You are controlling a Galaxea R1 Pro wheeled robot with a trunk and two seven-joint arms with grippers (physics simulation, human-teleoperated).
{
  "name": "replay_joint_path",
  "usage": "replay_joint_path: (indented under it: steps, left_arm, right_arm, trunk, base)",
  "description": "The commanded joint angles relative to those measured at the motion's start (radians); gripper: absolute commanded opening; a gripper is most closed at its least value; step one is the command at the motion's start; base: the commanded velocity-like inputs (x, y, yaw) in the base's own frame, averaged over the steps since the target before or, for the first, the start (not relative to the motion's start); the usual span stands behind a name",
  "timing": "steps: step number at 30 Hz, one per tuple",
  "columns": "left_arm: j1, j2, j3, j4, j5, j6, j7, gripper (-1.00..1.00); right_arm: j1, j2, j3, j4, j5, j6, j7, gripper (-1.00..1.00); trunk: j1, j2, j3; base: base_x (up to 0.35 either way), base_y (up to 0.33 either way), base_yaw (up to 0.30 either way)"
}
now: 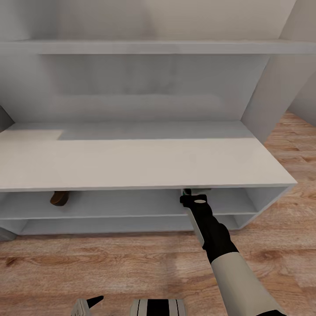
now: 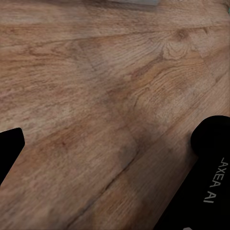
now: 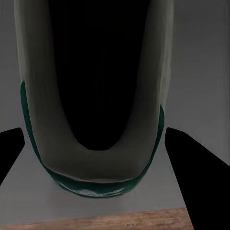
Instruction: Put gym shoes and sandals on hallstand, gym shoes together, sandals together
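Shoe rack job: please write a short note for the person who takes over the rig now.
Right pincer: reached into the shoe rack upper shelf, fingers on either side of a gym shoe resting on the shelf; grip cannot be told.
Left pincer: open, above bare corridor floor.
Done: one sandal lies on the same shelf, far left.
Left: let go of the shoe; the other shoe and sandal are unaccounted for.

A pale grey-white bench unit [image 1: 131,162] stood against the wall, with two long open shelf levels under its flat top and a wall shelf [image 1: 153,46] above it. A soft shadow lay across the back of the top. Light brown wood-plank flooring [image 1: 109,263] ran in front and past its right end.
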Motion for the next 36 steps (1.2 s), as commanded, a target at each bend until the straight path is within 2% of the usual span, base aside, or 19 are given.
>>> replay_joint_path:
  steps: [1, 12, 13, 26, 36]
  left_arm:
    - [-0.001, -0.001, 0.007, -0.001, -0.010, -0.006, -0.004, 1.00]
    - [-0.001, 0.000, 0.007, -0.001, -0.010, -0.006, -0.004, 1.00]
    - [-0.001, 0.000, 0.007, -0.001, -0.010, -0.006, -0.004, 1.00]
    - [-0.001, 0.000, 0.007, -0.001, -0.008, -0.007, -0.004, 1.00]
    - [-0.001, 0.000, 0.007, -0.003, -0.006, -0.010, -0.004, 1.00]
  right_arm:
    - [0.000, 0.000, 0.001, -0.001, 0.004, 0.007, -0.002, -1.00]
    - [0.000, 0.000, 0.001, -0.001, 0.003, 0.007, -0.002, -1.00]
    - [0.000, 0.000, 0.001, -0.001, 0.003, 0.007, -0.002, 1.00]
    - [0.000, 0.000, 0.001, -0.001, 0.003, 0.006, -0.002, 1.00]
    - [0.000, 0.000, 0.001, -0.001, 0.003, 0.006, -0.002, 1.00]
  trunk:
    - [0.000, 0.000, -0.001]
    - [0.000, 0.000, -0.001]
    - [0.000, 0.000, -0.001]
    - [0.000, 0.000, -0.001]
    - [0.000, 0.000, -0.001]
  base:
    - [0.009, -0.002, 0.000]
    - [0.055, -0.018, 0.000]
    - [0.014, -0.005, 0.000]
    - [-0.005, -0.001, 0.000]
    - [-0.256, 0.000, 0.000]
